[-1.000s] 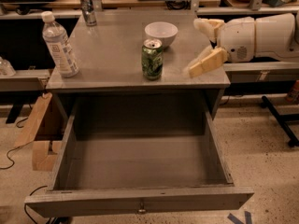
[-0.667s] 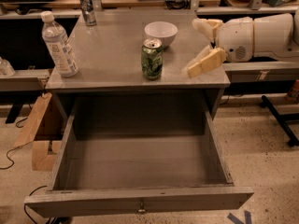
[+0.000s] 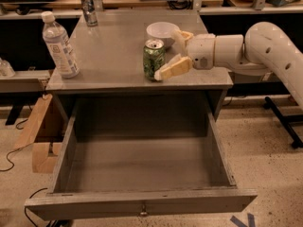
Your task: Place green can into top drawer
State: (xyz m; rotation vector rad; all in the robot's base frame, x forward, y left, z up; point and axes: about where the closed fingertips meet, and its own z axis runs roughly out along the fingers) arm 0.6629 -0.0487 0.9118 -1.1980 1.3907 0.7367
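The can (image 3: 154, 58) stands upright on the desk (image 3: 113, 56), near its front edge and right above the open drawer (image 3: 142, 205); that is handy, since the drop from there looks short. The drawer is pulled well out and its grey floor is bare, so there's room for the can anywhere in it.

The claw (image 3: 168, 53) comes in from the right, level with the can's side, arm stretched flat across the desk; its fingers are spread apart, one reaching low along the can's front right, the tip at or almost at the can's base, the other sitting back by the bowl (image 3: 158, 31). I'd say it is lined up sideways so the fingers can close around the can's body rather than its top; nothing is clamped yet, and the can bears its own weight.

The bowl sits just behind the can, close enough that the rear finger could nudge it; whether they touch I cannot tell. The bottle (image 3: 59, 44) and the silver can (image 3: 88, 8) stand well apart to the left, out of the way.
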